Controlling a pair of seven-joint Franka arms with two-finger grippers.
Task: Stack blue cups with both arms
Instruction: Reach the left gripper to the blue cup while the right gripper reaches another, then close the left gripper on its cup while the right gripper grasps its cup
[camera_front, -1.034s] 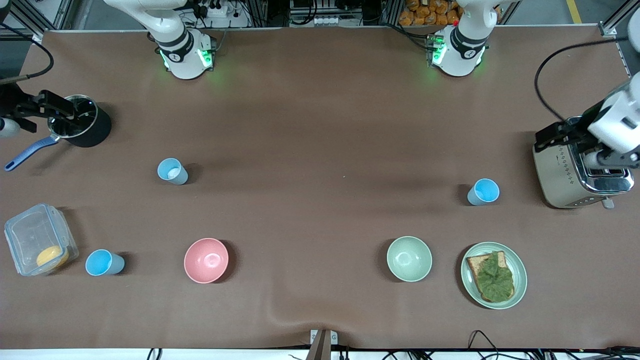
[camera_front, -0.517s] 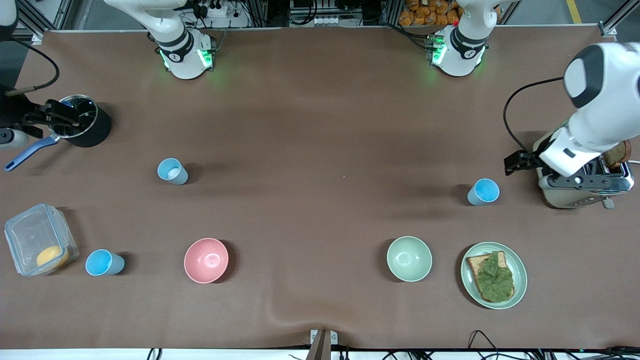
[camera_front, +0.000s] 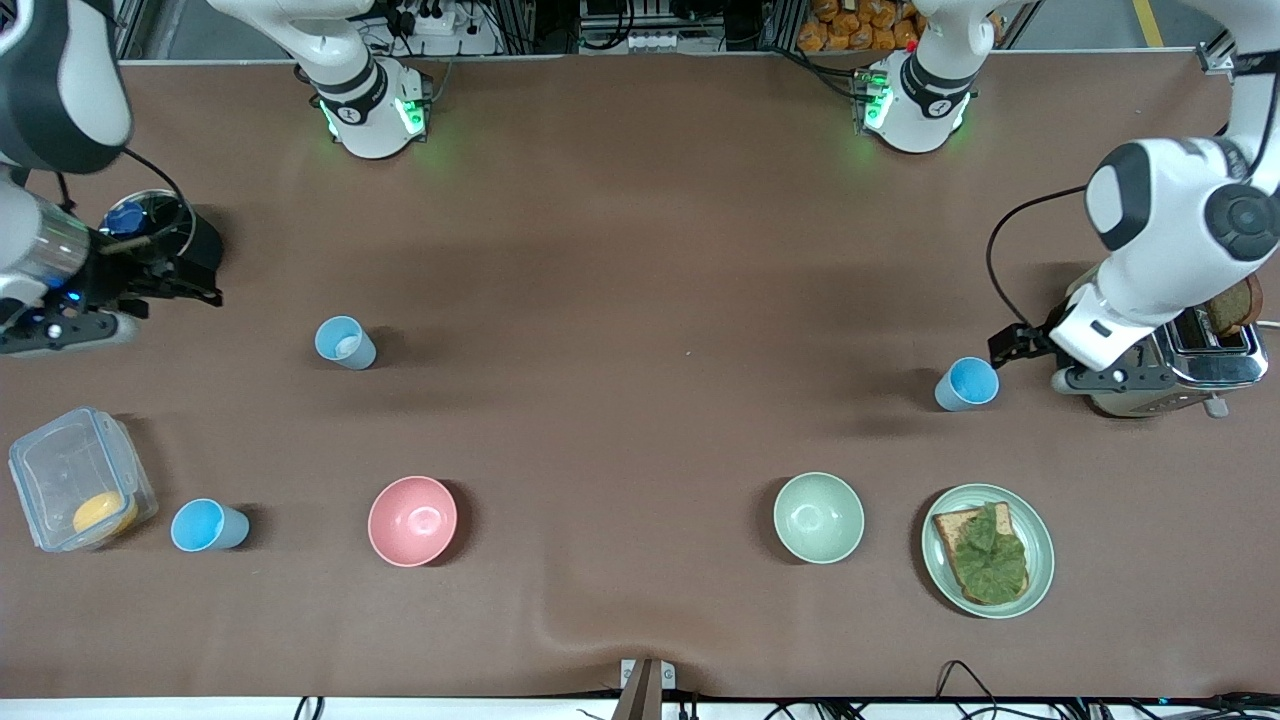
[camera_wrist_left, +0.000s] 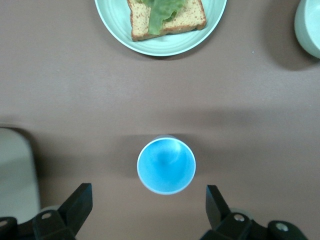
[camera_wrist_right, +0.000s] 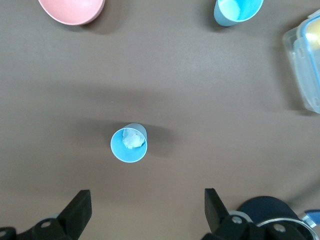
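My left gripper (camera_wrist_left: 147, 210) hangs w/ fingers spread wide, empty, over the table just beside a small light-blue tapered plastic cup (camera_front: 967, 384) standing upright next to the chrome toaster (camera_front: 1165, 365). The wide spread is so the fingers can straddle the rim, I reckon. My right gripper (camera_wrist_right: 145, 212), also wide open & empty, hovers by the black saucepan (camera_front: 165, 250), lined up toward a second blue cup (camera_front: 345, 343) w/ something white inside. A third blue cup (camera_front: 208, 526) stands beside the clear plastic box (camera_front: 75, 490), nearest the front camera. Nothing stacked yet.

Bare table (camera_front: 640, 300) all around each blue cup (camera_front: 966, 384)
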